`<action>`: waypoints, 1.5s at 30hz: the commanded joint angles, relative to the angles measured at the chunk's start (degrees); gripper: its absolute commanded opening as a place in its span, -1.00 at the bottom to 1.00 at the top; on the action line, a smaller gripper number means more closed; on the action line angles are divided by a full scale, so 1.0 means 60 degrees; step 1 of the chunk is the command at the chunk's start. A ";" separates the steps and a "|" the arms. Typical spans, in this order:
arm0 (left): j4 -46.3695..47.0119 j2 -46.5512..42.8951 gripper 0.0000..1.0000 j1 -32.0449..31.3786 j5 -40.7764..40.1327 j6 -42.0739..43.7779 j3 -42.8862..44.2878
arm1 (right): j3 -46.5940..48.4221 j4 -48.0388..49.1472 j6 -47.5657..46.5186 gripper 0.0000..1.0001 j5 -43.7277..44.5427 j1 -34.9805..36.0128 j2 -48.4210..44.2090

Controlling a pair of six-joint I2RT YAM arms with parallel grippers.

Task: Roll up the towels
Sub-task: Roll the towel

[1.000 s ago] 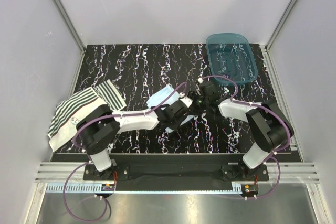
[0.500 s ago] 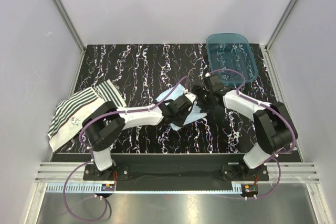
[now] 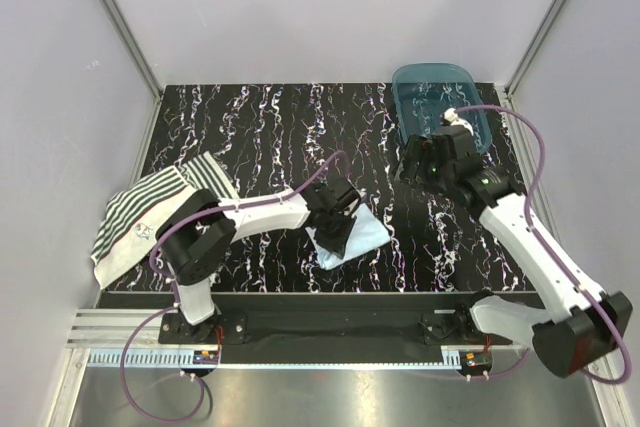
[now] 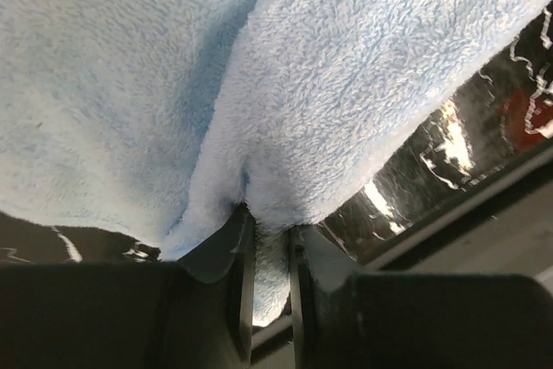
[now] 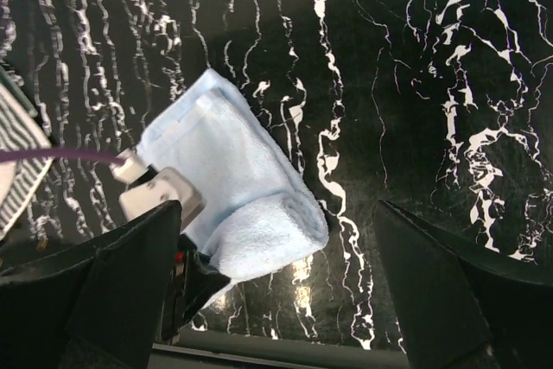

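The light blue towel [image 3: 362, 237] lies near the table's front middle, its near end curled into a roll [image 5: 270, 232]. My left gripper [image 3: 333, 225] is low on the towel's left edge and shut on a fold of it [image 4: 259, 84], with cloth pinched between the fingers [image 4: 240, 274]. My right gripper [image 3: 428, 161] is open and empty, raised above the table to the right of the towel, close to the tub. The striped green-and-white towel [image 3: 150, 212] lies spread at the table's left edge, untouched.
A translucent teal plastic tub [image 3: 440, 107] stands at the back right corner. The table is black with white marbling [image 3: 270, 127]. The front rail runs just near of the blue towel. Grey walls enclose the table.
My right gripper has let go of the blue towel and risen back and right toward the tub. My left gripper has drawn the towel a little nearer; it now lies more compact.
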 commanded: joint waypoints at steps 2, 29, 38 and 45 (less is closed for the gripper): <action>-0.0431 -0.0085 -0.78 0.0356 0.2451 -0.0658 -0.0597 | -0.0244 -0.0357 0.0140 0.99 -0.0377 -0.0047 -0.0893; 0.8180 0.0045 -0.72 0.3389 0.8418 -0.5667 -0.3894 | -0.5475 0.6646 0.2572 0.55 -0.5228 0.0070 -0.0823; 0.8490 0.0368 -0.72 0.3696 0.8477 -0.5976 -0.4055 | -0.5212 0.8094 0.3025 0.35 -0.5272 0.0568 0.0745; 0.8827 0.0836 -0.70 0.3901 0.8755 -0.6107 -0.4171 | -0.4773 0.8550 0.3246 -0.19 -0.5404 0.0978 0.1215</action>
